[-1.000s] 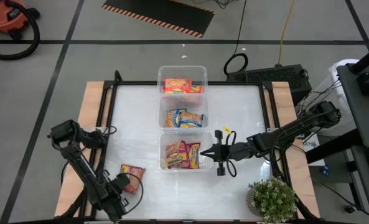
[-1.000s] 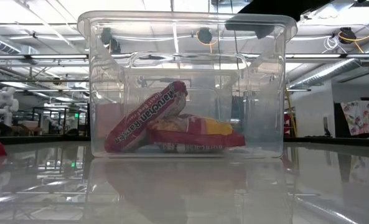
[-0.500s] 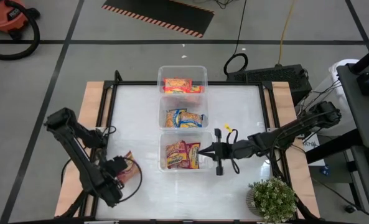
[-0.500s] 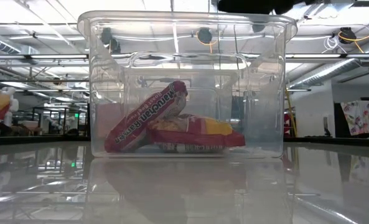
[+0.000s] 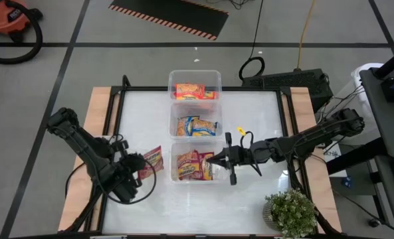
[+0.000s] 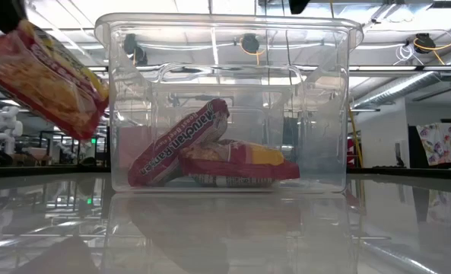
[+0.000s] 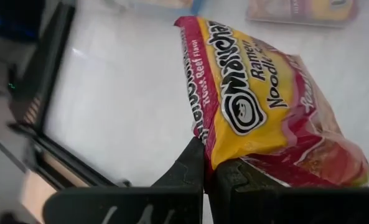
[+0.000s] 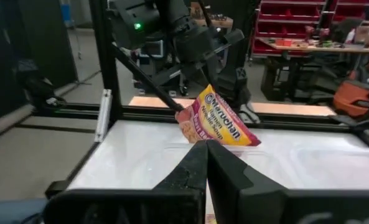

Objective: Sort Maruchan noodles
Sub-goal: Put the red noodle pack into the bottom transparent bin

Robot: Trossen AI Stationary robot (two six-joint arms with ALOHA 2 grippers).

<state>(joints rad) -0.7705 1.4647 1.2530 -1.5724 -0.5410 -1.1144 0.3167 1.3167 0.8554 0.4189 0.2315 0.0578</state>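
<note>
Since a second ago the left arm has lifted the red-and-yellow Maruchan packet [image 5: 151, 161] off the white table [image 5: 263, 113] and swung it toward the row of three clear bins; the right arm has edged slightly toward the near bin. The table carries the bins in a line: the far bin [image 5: 195, 78] holds orange-red packets, the middle bin [image 5: 175, 126] blue-yellow ones, and the near bin [image 5: 175, 153] red-and-yellow ones [image 6: 210, 156], so the carried packet appears bound for the near bin, whose contents match it. The left gripper [image 7: 209, 167] is clamped on one edge of the packet, which hangs tilted in the air just beside the near bin's left wall, clear of the tabletop, probably held high to pass over the rim. The right gripper [image 5: 214, 159] hovers over the near bin's right side with its fingers pressed together and nothing between them, seemingly waiting.
</note>
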